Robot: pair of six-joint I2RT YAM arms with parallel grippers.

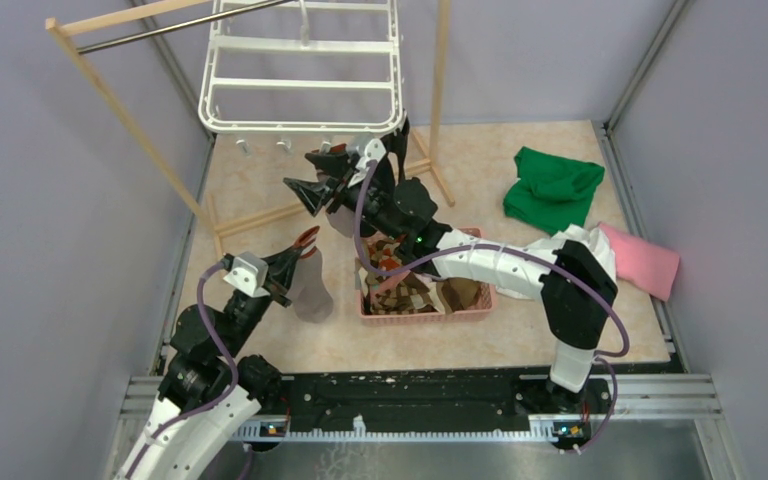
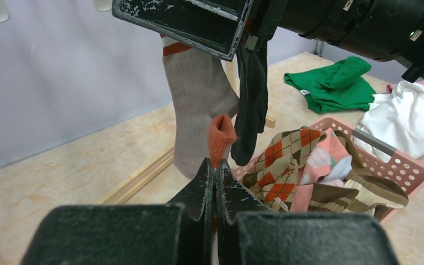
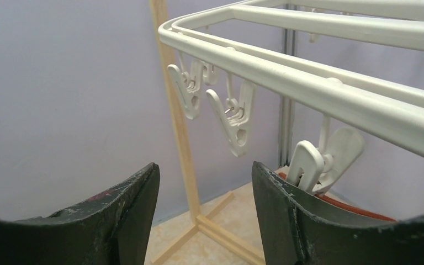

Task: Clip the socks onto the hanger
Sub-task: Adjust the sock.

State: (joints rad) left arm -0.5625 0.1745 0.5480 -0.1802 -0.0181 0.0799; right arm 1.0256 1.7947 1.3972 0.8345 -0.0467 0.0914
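Observation:
The white hanger (image 1: 300, 70) hangs at the back, with small clips (image 3: 234, 118) along its near edge. My left gripper (image 2: 216, 163) (image 1: 307, 238) is shut on the orange tip of a grey-brown sock (image 2: 199, 110). Another grey sock's orange-striped cuff runs up behind my right gripper's finger (image 2: 182, 22). My right gripper (image 3: 204, 165) (image 1: 310, 172) is open under the hanger's edge with nothing between its fingers. A white clip (image 3: 320, 165) sits just outside its right finger, over an orange edge. A black sock (image 2: 252, 105) hangs beside the other grey one.
A pink basket (image 1: 470, 305) of argyle, pink and striped socks (image 2: 287, 160) sits at mid-table. Green (image 1: 552, 185), white (image 1: 585, 240) and pink (image 1: 645, 260) cloths lie at the right. The wooden rack's posts (image 1: 130, 120) and floor bars stand around the hanger.

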